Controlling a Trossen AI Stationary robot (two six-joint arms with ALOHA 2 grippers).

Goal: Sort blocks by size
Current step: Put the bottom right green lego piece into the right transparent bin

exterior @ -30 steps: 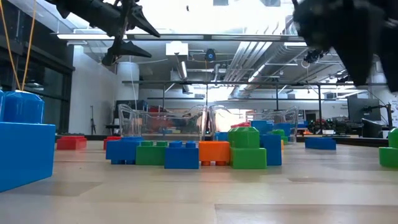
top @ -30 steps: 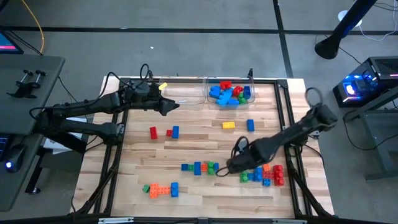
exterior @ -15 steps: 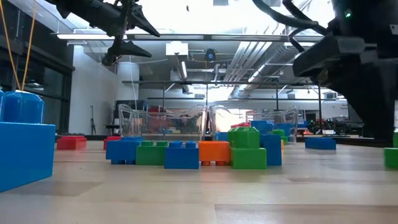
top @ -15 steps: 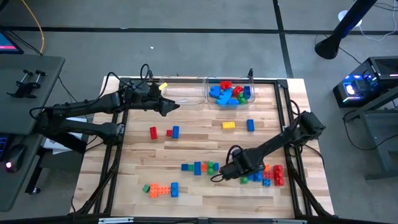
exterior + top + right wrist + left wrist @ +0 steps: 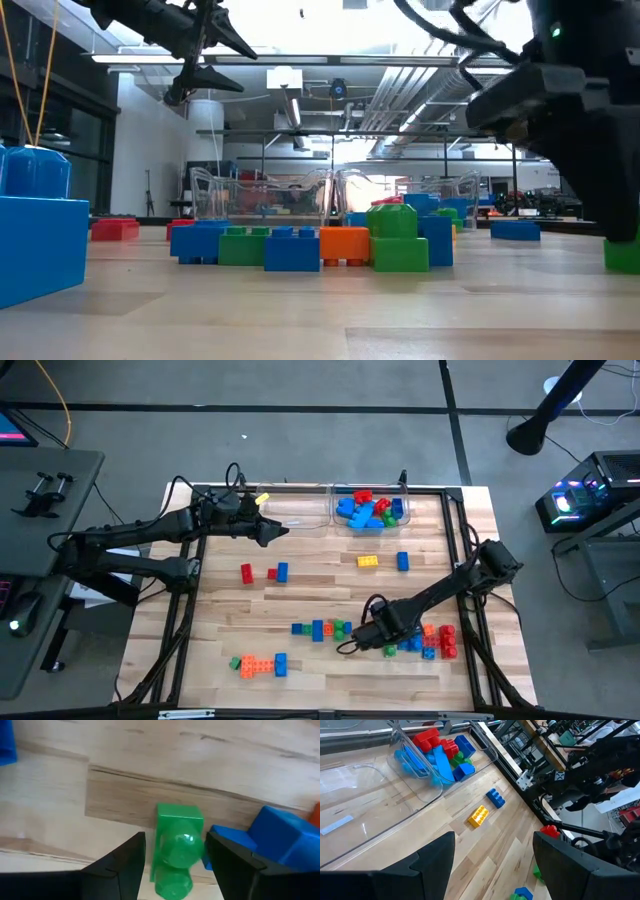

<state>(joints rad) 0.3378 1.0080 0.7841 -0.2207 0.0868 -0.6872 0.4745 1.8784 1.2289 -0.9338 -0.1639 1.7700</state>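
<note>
My right gripper (image 5: 383, 640) is low over the near right of the table, open. Its two fingers stand on either side of a small green block (image 5: 177, 847) that lies on the table beside blue blocks (image 5: 272, 837) of a mixed cluster (image 5: 428, 640). I cannot see that they touch it. My left gripper (image 5: 275, 530) hovers open and empty (image 5: 492, 870) over the wood just in front of the empty left clear bin (image 5: 295, 512). Loose blocks lie about: a yellow one (image 5: 368, 561), a blue one (image 5: 402, 561), two red and a blue one (image 5: 264, 572).
The right clear bin (image 5: 370, 510) at the far edge holds several blue, red and green blocks. A joined row (image 5: 320, 629) lies mid-table and another row (image 5: 258, 665) near the front left. Bare wood lies between the rows and the bins.
My right gripper has gone down and toward the table's near edge, coming low over the green block at the edge of the cluster. The blocks have stayed where they were.
</note>
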